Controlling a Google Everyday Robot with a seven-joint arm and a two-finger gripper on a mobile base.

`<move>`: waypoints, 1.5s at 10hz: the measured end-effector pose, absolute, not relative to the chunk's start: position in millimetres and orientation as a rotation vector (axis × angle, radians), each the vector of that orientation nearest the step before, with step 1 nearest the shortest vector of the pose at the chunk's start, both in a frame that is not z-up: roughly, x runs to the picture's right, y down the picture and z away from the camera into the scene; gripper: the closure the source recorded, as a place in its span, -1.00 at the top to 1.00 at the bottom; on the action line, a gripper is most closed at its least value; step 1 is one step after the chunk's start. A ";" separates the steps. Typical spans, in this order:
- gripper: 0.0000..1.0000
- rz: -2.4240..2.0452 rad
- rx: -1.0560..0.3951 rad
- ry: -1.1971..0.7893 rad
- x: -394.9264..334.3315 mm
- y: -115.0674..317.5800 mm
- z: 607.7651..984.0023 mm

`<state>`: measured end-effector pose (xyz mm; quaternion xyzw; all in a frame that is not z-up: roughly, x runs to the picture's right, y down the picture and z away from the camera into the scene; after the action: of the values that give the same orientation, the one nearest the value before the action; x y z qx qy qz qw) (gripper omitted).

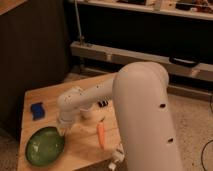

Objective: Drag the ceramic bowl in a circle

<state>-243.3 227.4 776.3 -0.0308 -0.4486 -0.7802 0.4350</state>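
Note:
The ceramic bowl (45, 146) is a wide, shallow, glossy green dish at the front left corner of the wooden table (82, 145). My gripper (61, 130) points down at the bowl's right rim and seems to touch it. The white arm reaches in from the right and hides much of the table's middle.
A blue block (37, 110) lies at the table's left, behind the bowl. An orange carrot (101, 135) lies to the right of the bowl. A small dark and white item (102, 104) peeks out behind the arm. Dark shelving stands behind the table.

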 end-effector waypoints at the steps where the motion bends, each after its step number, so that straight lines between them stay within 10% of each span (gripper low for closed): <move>1: -0.71 -1.958 -0.056 -1.107 -251.6 223.4 769.3; 15: -0.71 -1.992 -0.165 -1.024 -152.0 236.7 727.5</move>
<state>-152.0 236.7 727.5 -0.0663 -0.4108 -0.7996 0.4330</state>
